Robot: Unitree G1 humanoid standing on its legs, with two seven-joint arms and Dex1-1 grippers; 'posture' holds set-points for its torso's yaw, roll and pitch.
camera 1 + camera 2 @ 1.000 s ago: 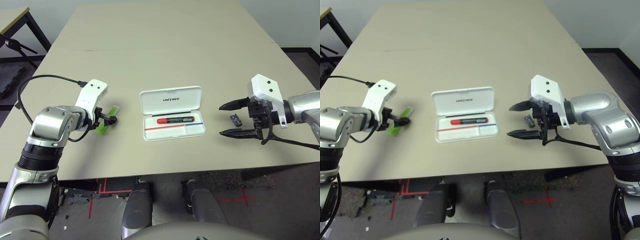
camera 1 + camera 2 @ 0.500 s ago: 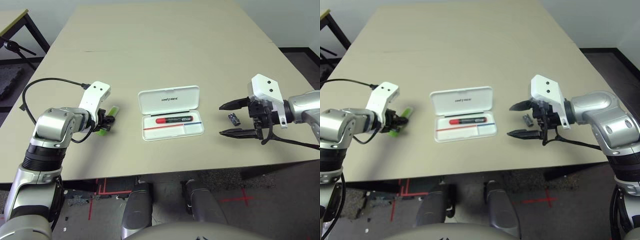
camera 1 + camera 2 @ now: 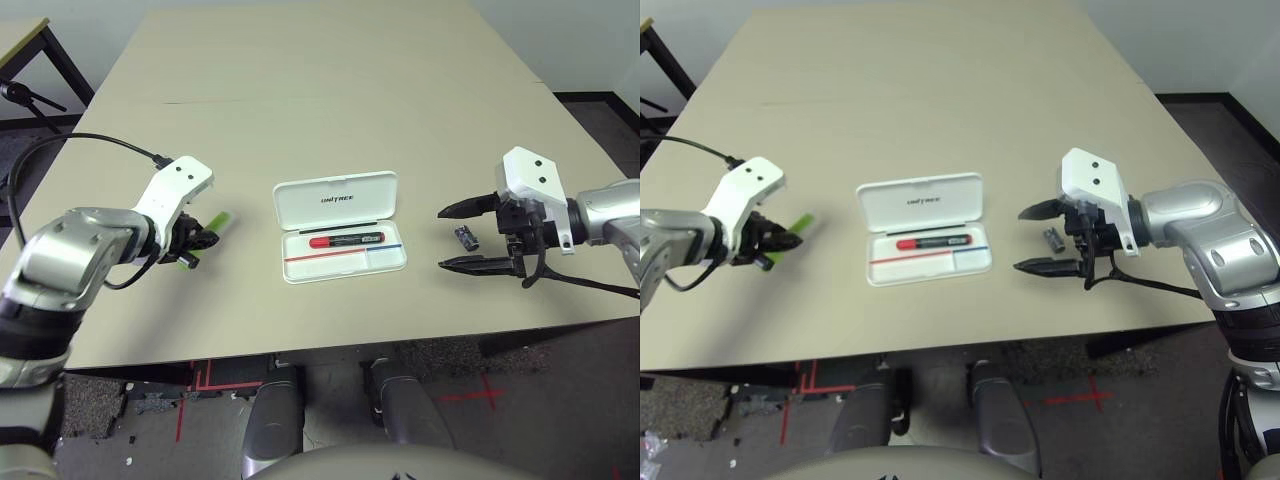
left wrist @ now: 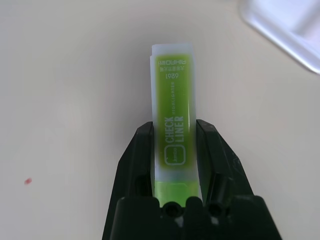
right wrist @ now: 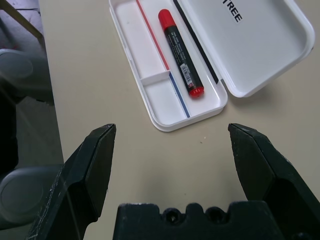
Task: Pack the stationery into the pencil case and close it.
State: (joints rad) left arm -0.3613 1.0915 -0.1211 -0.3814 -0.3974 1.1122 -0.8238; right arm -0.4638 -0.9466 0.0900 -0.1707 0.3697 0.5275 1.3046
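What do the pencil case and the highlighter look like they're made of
Pencil case: likely hard plastic, smooth white, with moulded rounded corners and a divider inside. Highlighter: seemingly translucent pale plastic, glossy, lime green showing through its printed body.
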